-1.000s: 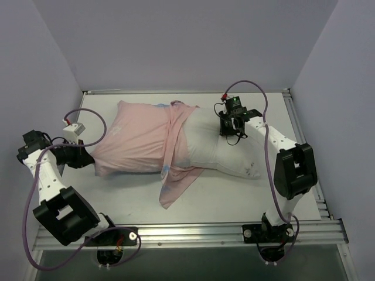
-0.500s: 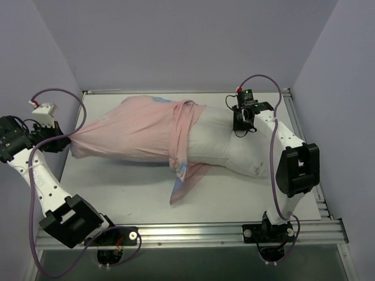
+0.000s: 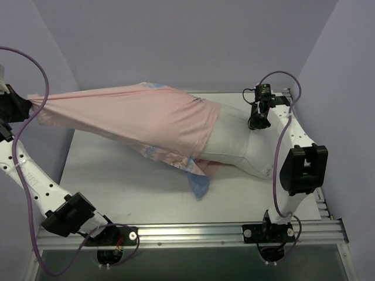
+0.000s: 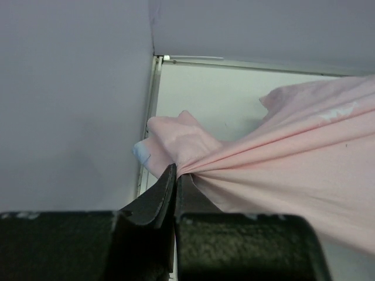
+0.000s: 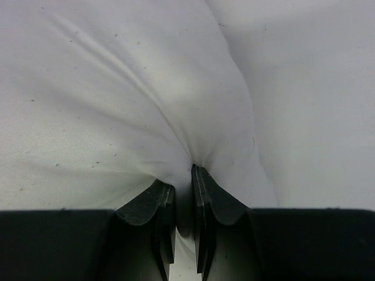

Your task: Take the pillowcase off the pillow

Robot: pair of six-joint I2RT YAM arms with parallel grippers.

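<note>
The pillowcase [image 3: 135, 117] is turned pink side out, stretched taut and raised toward the left, where it is gathered to a point. Blue printed folds hang beneath it. Its right end is wrapped around the plain white pillow [image 3: 243, 146], which lies half uncovered on the bench [image 3: 117, 181] at the right.

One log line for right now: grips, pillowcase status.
left fingers: shut on pillowcase | right fingers: shut on pillow | pillowcase: stretched taut leftward, partly covering pillow | stage: removal incomplete

Our left arm reaches high and far out to the left, its pincer [image 4: 176, 174] clamped tight on the pillowcase [image 4: 304, 152]. Our right arm stretches forward, its pincer [image 5: 192, 170] pinching the pillow [image 5: 117, 88].
</note>
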